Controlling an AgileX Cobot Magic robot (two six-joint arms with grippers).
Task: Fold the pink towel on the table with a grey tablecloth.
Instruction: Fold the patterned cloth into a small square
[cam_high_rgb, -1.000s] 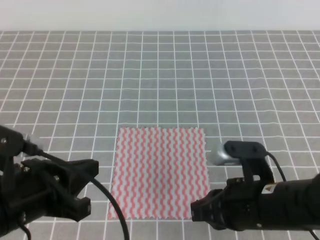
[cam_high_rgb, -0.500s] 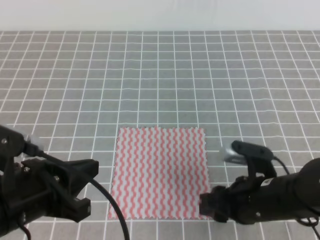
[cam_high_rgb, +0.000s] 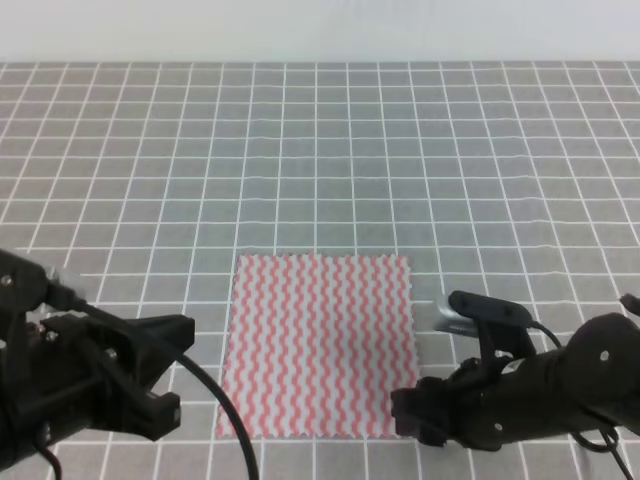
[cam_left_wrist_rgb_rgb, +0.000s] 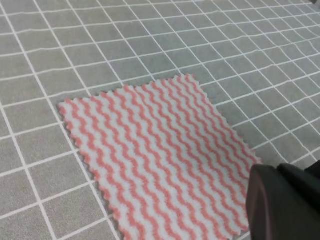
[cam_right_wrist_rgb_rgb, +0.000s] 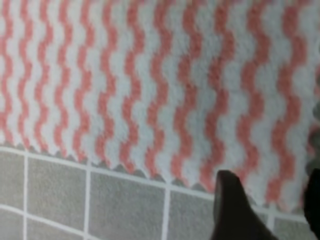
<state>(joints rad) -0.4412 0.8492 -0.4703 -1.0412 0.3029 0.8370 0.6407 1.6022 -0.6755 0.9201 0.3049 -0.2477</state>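
The desk (cam_high_rgb: 400, 150), covered in its grey gridded cloth, looks the same as a second ago, and the pink towel (cam_high_rgb: 320, 345) still lies flat and spread out near the front edge, between the two arms, with no corner lifted.

The right arm is what changed. A second ago it lay low and long across the bottom right; half a second ago its tip had pulled rightward off the towel's near right corner. Now the arm is bunched up more, and the right claw (cam_high_rgb: 415, 418) sits at that same corner. In the right wrist view its two dark fingers (cam_right_wrist_rgb_rgb: 227, 210) stand apart, open, over the towel's serrated near edge, gripping nothing; contact with the cloth cannot be judged.

The left claw (cam_high_rgb: 160, 375) has not moved, left of the towel. Its opening cannot be told.
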